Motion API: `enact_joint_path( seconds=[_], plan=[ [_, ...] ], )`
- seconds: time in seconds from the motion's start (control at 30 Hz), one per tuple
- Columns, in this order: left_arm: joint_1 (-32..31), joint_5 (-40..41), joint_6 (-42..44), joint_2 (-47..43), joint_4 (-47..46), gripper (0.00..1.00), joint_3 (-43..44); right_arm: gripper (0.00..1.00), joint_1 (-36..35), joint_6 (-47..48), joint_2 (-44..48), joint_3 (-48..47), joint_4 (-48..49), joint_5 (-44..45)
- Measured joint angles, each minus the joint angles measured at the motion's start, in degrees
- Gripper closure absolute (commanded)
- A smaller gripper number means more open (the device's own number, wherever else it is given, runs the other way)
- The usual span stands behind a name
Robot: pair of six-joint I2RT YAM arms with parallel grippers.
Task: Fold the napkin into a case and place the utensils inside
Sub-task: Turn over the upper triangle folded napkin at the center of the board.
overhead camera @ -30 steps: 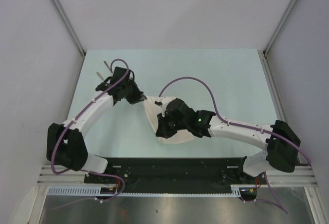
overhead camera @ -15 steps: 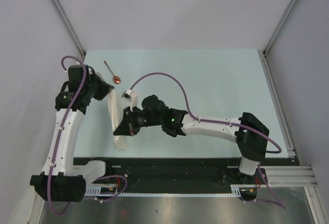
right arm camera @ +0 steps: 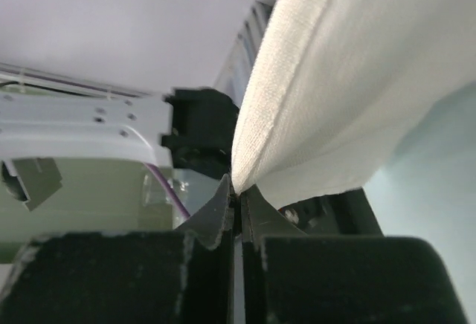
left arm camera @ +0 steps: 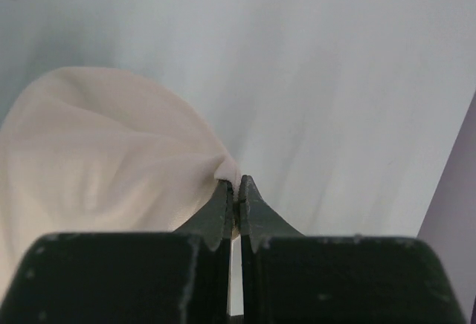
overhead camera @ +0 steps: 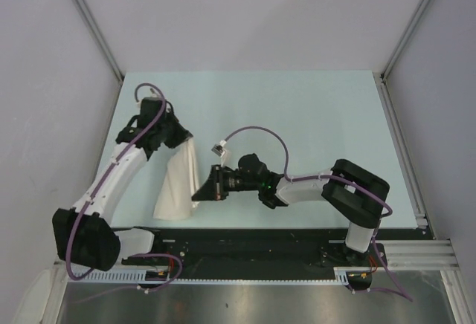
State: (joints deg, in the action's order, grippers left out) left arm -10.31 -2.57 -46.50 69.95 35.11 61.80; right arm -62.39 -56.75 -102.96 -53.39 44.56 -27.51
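Observation:
The cream-white napkin (overhead camera: 177,183) hangs stretched between both grippers as a long tapering strip over the left part of the pale green table (overhead camera: 320,116). My left gripper (overhead camera: 186,140) is shut on its far top corner. In the left wrist view a small tuft of napkin (left arm camera: 97,168) sits between the tips of the left gripper (left arm camera: 236,186). My right gripper (overhead camera: 198,195) is shut on the near right edge, and in the right wrist view the folded napkin (right arm camera: 349,79) rises from the right gripper (right arm camera: 238,190). I cannot tell whether the cloth forms a case. The utensils are out of view.
A black rail (overhead camera: 245,241) runs along the table's near edge, just below the napkin's lower end. Grey walls close in the left, back and right sides. A purple cable (overhead camera: 256,131) loops above the right arm.
The left gripper swung right and nearer with its corner. The right gripper drew back to the right. The napkin now hangs wider. The spoon seen half a second ago no longer shows.

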Motion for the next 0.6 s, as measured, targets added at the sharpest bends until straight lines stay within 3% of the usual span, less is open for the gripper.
enact_joint_path(
  seconds=[0.23, 0.43, 0.53, 0.6],
  plan=[
    [-12.7, 1.1, -2.4, 6.5, -5.5, 1.0, -1.1, 1.0, 3.4, -0.6, 8.7, 17.4, 2.7, -0.3],
    [-17.1, 0.8, -4.7, 14.0, -13.3, 1.0, -1.3, 0.99, 9.2, 0.0, 12.8, 26.8, 5.0, -2.3],
    [-19.5, -0.2, -5.0, 18.1, -17.1, 0.98, -1.5, 0.88, 11.1, 0.5, 11.8, 29.9, 6.1, -3.0],
    [-21.4, -0.3, -5.0, 20.8, -18.8, 0.87, -1.1, 0.74, 12.3, 1.0, 11.0, 32.2, 6.8, -3.3]
  ],
)
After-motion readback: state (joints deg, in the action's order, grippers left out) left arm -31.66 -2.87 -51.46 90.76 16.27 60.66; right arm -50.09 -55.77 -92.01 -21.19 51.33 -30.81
